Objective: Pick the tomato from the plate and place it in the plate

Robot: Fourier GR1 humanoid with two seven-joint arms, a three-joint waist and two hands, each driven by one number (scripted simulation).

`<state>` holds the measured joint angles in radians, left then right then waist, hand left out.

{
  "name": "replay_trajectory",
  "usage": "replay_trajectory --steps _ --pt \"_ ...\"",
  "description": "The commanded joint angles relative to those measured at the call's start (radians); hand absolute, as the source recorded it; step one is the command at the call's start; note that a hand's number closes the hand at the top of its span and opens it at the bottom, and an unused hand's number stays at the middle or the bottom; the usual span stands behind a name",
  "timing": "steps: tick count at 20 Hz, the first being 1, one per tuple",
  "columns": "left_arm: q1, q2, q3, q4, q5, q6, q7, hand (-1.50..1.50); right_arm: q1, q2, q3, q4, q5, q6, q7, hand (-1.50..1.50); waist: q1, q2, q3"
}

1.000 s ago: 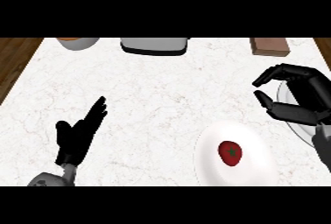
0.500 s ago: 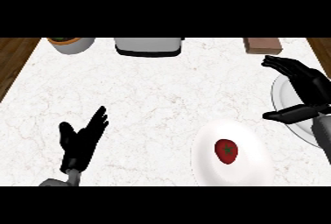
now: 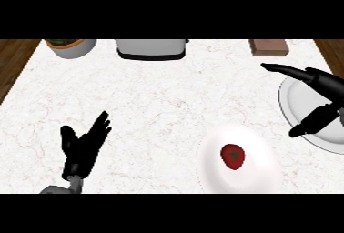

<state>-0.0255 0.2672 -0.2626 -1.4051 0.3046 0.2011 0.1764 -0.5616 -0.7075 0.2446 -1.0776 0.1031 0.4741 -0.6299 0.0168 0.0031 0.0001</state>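
A red tomato (image 3: 232, 156) lies in the middle of a white plate (image 3: 254, 177) at the lower right of the counter. A second, greyish white plate (image 3: 293, 103) sits at the right edge, partly covered by my right hand (image 3: 321, 99). That hand is open above it, fingers stretched out close together and thumb hanging down, up and to the right of the tomato and apart from it. My left hand (image 3: 82, 149) rests open at the lower left, fingers up, holding nothing.
At the back edge stand a potted plant in a grey pot (image 3: 70, 46), a grey toaster-like appliance (image 3: 150, 48) and a brown block (image 3: 269, 46). Dark wood floor shows past the counter's left and right edges.
The view has shifted, so everything on the counter sits a little further left in the picture. My right hand has opened its fingers wider and now hangs over the right plate. The tomato has not moved on its plate.
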Motion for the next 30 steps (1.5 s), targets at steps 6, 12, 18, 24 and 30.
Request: replay_trajectory --steps 6,12,18,24,30 --pt "0.059 -0.014 0.006 -0.022 -0.037 -0.003 -0.034 0.0 0.086 0.044 0.114 -0.247 0.191 -0.029 0.185 -1.5 -0.017 -0.006 -0.001" --pt "0.032 -0.031 0.039 -0.017 -0.041 -0.021 0.008 0.0 0.12 0.146 0.118 -0.359 0.291 -0.046 0.327 -1.5 -0.015 -0.004 0.0" --pt "0.046 -0.035 0.059 -0.008 -0.044 -0.056 -0.001 0.0 0.265 0.186 0.191 -0.422 0.401 -0.038 0.375 -1.5 -0.015 -0.004 0.0" --pt "0.15 -0.072 0.026 -0.137 -0.111 -0.026 0.025 0.0 0.276 0.216 0.118 -0.365 0.469 0.011 0.274 -1.5 -0.011 -0.004 0.0" --pt "0.004 -0.103 0.111 0.078 -0.111 -0.083 -0.036 0.0 0.35 0.269 0.13 -0.477 0.584 -0.017 0.345 -1.5 -0.019 -0.003 0.0"
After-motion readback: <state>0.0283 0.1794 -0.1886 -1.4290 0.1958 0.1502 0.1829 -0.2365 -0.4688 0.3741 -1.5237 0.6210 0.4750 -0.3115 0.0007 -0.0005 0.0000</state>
